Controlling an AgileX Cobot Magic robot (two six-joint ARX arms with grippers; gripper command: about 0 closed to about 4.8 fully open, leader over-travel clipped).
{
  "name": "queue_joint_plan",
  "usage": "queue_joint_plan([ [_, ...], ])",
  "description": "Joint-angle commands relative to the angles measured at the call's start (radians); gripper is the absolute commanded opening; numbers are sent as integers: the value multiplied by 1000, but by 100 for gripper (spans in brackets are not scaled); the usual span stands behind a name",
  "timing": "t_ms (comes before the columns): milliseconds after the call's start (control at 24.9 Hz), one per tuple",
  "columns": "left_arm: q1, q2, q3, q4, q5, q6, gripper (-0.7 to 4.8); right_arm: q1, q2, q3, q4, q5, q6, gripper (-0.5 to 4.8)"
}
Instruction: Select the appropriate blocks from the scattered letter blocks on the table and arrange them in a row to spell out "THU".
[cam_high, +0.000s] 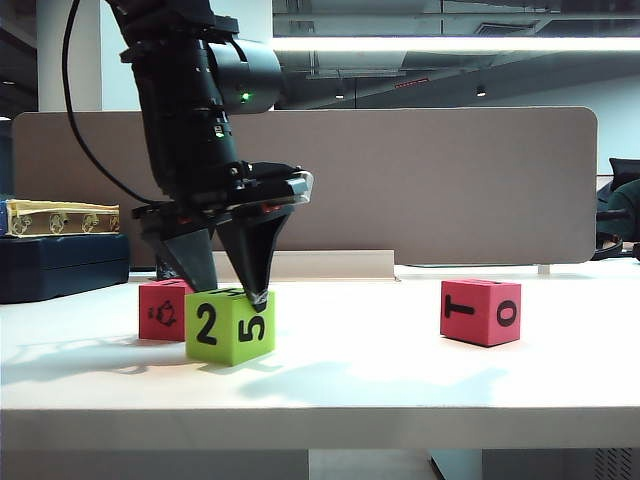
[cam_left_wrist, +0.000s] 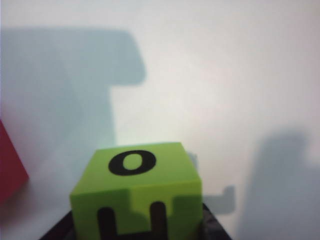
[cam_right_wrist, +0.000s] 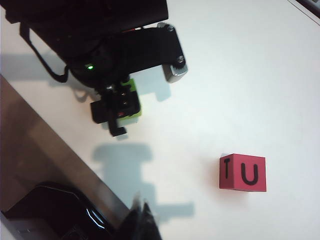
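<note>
Lime-green block, pinkish-red blocks

Bright overhead light, soft shadows on the table; left wrist view blurred

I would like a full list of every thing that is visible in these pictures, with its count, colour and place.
green block: one, lime green, front left of the table, faces 2 and 5 toward the exterior camera, O and H in the left wrist view.
red blocks: two, pinkish-red; one with an animal figure just behind-left of the green block, one with T and O alone on the right.
table: one, white.
divider panel: one, beige, behind the table.
box: one, dark blue, far left, a yellowish item on top.
left gripper: black, its fingers around the green block.
right gripper: dark, shut, only its tips visible in the right wrist view.
</note>
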Motion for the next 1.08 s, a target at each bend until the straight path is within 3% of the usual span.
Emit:
queue_joint_plan([
  [40,5,3,0,84,-22,2,268,2,-4,5,4,-1,5,-5],
  [201,5,3,0,150,-85,6,268,2,-4,5,-4,-1,5,-5],
  [522,5,33,0,177,-80,5,279,2,-3,5,-23,-1,5,-5],
  [683,5,46,0,193,-82,6,409,2,-4,5,-23,-1,5,-5],
  [803,5,45,3,232,-81,22,410,2,-3,5,-23,-1,5,-5],
  [924,5,46,22,233,-81,24,479,2,-3,5,-23,-1,5,-5],
  [1084,5,45,105,183,-82,24,479,1,-3,5,-22,3,5,-5],
])
